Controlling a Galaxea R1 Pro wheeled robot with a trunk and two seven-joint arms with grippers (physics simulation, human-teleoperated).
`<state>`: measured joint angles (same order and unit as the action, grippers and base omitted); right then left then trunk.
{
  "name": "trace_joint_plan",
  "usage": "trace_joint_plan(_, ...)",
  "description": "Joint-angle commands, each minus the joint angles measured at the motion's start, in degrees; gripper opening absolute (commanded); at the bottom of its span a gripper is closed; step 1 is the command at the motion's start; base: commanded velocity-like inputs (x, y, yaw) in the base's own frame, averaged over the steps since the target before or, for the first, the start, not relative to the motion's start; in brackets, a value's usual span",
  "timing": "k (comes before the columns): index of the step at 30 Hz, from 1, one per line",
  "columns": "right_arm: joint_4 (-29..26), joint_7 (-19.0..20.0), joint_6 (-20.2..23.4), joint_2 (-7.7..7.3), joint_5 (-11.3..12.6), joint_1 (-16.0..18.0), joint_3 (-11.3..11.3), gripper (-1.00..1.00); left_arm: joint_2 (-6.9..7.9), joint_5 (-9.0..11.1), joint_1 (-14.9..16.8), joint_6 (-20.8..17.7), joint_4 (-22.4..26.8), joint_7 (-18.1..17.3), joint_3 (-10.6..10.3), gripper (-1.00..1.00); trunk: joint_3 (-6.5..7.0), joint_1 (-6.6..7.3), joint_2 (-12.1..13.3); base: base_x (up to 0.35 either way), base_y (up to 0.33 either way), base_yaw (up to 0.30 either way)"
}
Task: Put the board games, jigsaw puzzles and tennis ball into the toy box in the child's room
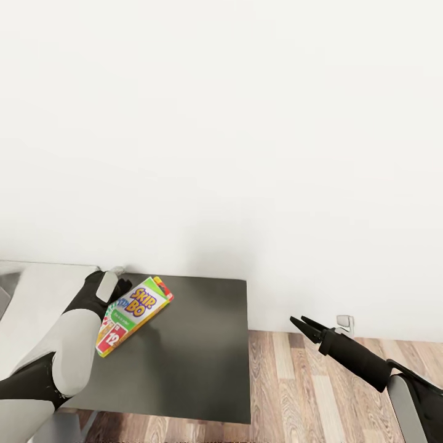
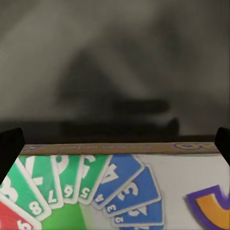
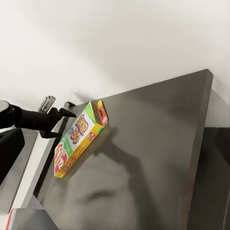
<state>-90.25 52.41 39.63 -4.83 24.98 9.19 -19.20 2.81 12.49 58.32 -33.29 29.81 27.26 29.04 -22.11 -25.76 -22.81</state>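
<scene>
The left tool [image 1: 117,284] is clenched on the Skip-Bo board game [image 1: 132,315], with its two dark fingertips [image 2: 10,143] showing at either side of the box in the left wrist view and the box face with its fan of numbered cards between them. The game hangs tilted above the dark surface [image 1: 203,369]: in the right wrist view its upper end leans toward the white wall [image 1: 246,123] and a shadow lies on the surface beside it, so I judge it lifted, not resting, though whether a lower corner touches I cannot tell. The grip appears to sit at one end of a long box, so the free end could swing or twist out of the fingers if the arm turns quickly, and the box would drop onto the surface or off its edge to the wooden floor [image 1: 332,381]. The box is also near the wall, and a careless sweep could knock it there and loosen the hold. The right tool [image 1: 301,325] hovers off the surface's far edge from the game, over the floor, fingers wide apart and holding nothing; if it swung toward the game it could strike the surface's side. No toy box can be made out here, so the carry probably has some way to go.
</scene>
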Motion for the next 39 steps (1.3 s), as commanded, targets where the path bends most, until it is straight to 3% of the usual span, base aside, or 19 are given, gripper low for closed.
trace_joint_plan(1,-0.01,0.06,0.36,-0.01,0.24,0.04,-0.02,1.00,-0.01,0.60,0.04,-0.12,0.09,0.42,0.04,1.00,-0.18,-0.03,-0.10,0.000,0.000,0.000)
trace_joint_plan(12,-0.01,0.13,0.36,-0.01,0.24,0.04,-0.04,1.00,0.08,0.60,0.04,0.03,0.16,0.43,-0.03,1.00,-0.92,-0.03,-0.10,0.000,0.000,0.000)
trace_joint_plan(39,-0.03,0.23,0.43,-0.09,0.26,0.04,-0.05,1.00,0.05,0.60,0.04,0.07,0.16,0.42,-0.03,1.00,-0.97,-0.03,-0.10,-0.032,0.000,0.000)
